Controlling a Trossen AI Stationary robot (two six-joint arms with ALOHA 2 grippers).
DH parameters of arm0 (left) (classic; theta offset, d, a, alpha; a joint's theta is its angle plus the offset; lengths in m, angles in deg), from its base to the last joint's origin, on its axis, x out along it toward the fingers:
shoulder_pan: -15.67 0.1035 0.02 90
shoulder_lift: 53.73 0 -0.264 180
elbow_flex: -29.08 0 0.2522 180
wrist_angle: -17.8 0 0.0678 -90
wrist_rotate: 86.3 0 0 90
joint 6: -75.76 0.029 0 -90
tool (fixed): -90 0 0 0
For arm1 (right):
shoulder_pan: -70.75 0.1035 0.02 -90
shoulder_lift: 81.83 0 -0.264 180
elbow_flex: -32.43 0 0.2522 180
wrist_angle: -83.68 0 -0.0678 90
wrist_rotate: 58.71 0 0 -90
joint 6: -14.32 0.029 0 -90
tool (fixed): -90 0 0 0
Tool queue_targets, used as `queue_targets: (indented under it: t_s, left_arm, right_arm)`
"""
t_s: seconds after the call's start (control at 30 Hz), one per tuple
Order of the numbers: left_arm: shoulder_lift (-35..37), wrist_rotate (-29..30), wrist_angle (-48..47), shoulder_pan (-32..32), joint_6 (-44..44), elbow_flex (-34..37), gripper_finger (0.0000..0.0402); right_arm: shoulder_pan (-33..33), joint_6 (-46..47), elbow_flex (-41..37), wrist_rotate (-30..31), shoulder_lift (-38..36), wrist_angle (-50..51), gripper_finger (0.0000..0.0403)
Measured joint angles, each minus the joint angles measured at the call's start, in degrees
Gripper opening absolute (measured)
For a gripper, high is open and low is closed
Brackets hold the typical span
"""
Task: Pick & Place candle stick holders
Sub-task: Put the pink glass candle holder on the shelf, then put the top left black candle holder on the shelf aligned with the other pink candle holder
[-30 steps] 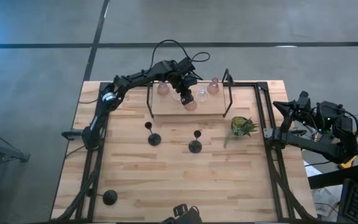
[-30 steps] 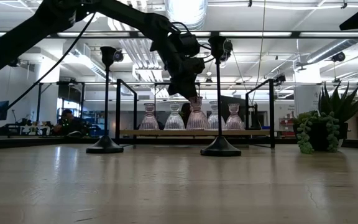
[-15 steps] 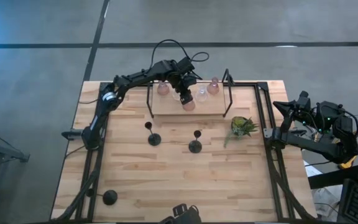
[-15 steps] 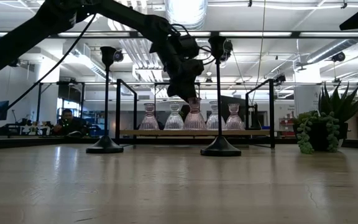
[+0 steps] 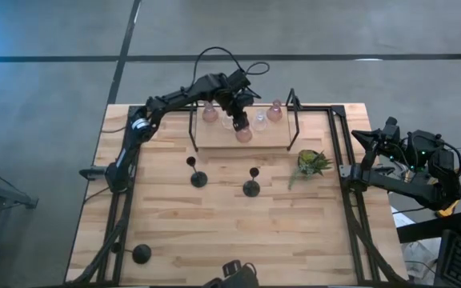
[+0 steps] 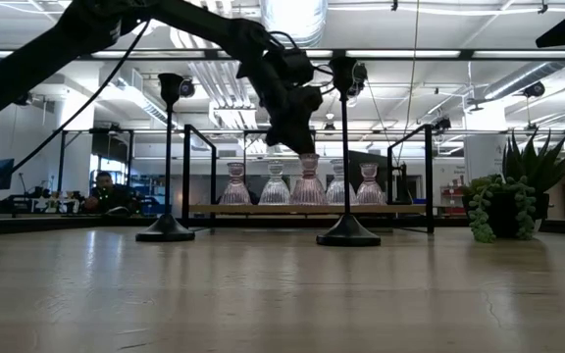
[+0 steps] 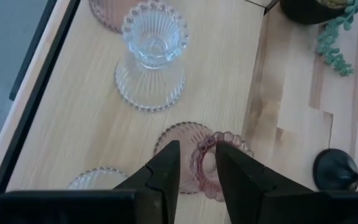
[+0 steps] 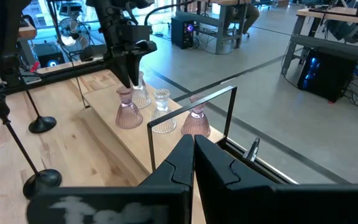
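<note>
Five on the rack: three pink and two clear glass candle holders stand on the rack (image 5: 274, 140), a low wooden board in a black wire frame.
One under my left fingers: the pink holder (image 7: 205, 163) at the middle of the rack's front edge, upright on its wide foot, in front of a clear holder (image 7: 151, 62) and apart from it.
Left gripper (image 6: 297, 145): right above that pink holder, pointing down at its cup.
Left fingers (image 7: 166, 171): parted, one on each side of the cup's scalloped rim, gripping nothing as far as I can see; the holder stands on the board by itself.
Why I hold so: I judge the holder is set in its place. With the fingers spread and straight over it, I can lift away without tipping it into the clear ones beside it.
Three off the rack: black stemmed holders; two (image 5: 198, 178) (image 5: 251, 188) stand a little in front of the rack, the third (image 5: 141, 254) well away from it at the worktop's near left corner.
Why I leave them: they are not part of the glass set on the rack.
Right gripper (image 8: 191, 149): well to the right of the rack, past the worktop's edge, fingers pressed together and empty, waiting clear of my left arm.
Plant (image 5: 312, 162): just off the rack's right front corner; not mine to move.
</note>
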Motion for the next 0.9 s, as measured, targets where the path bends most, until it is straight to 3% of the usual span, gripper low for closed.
queue_targets:
  t_s: [0.3, 0.43, 0.7, 0.9]
  left_arm:
    - [1.0, -1.6, -9.4, 0.2, -1.8, -11.2, 0.0106]
    - [9.6, -5.3, -4.4, 0.6, -3.7, -7.2, 0.0106]
    - [27.9, -3.9, -1.6, 0.9, -0.3, 0.8, 0.0106]
    - [42.1, -1.3, -0.8, 0.9, -0.7, 11.3, 0.0106]
  right_arm:
    - [0.0, 0.0, 0.0, 0.0, 0.0, 0.0, 0.0008]
    - [0.0, 0.0, 0.0, 0.0, 0.0, 0.0, 0.0008]
    - [0.0, 0.0, 0.0, 0.0, 0.0, 0.0, 0.0008]
    - [0.0, 0.0, 0.0, 0.0, 0.0, 0.0, 0.0008]
